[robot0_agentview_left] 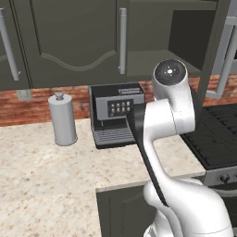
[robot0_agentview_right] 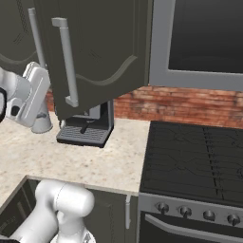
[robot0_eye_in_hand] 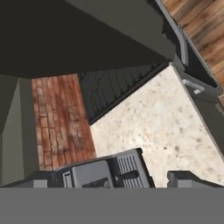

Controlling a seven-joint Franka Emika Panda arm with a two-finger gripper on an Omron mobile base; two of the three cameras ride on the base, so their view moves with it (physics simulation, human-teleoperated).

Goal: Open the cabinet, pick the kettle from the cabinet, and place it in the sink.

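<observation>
Cabinet: the wall cabinet [robot0_agentview_left: 190, 41] stood with its right door [robot0_agentview_right: 102, 52] swung open, above the counter [robot0_agentview_left: 41, 176]; the visible part of its shelf looked bare.
Kettle: could not be made out.
End effector: its finger tips [robot0_eye_in_hand: 186, 178] stood wide apart at the bottom of the hand view, holding nothing, above the coffee machine [robot0_eye_in_hand: 105, 170].
Counter: the coffee machine and a grey canister [robot0_agentview_left: 62, 119] stood against the brick wall.
Stove: just right of the counter [robot0_agentview_right: 194, 161].
</observation>
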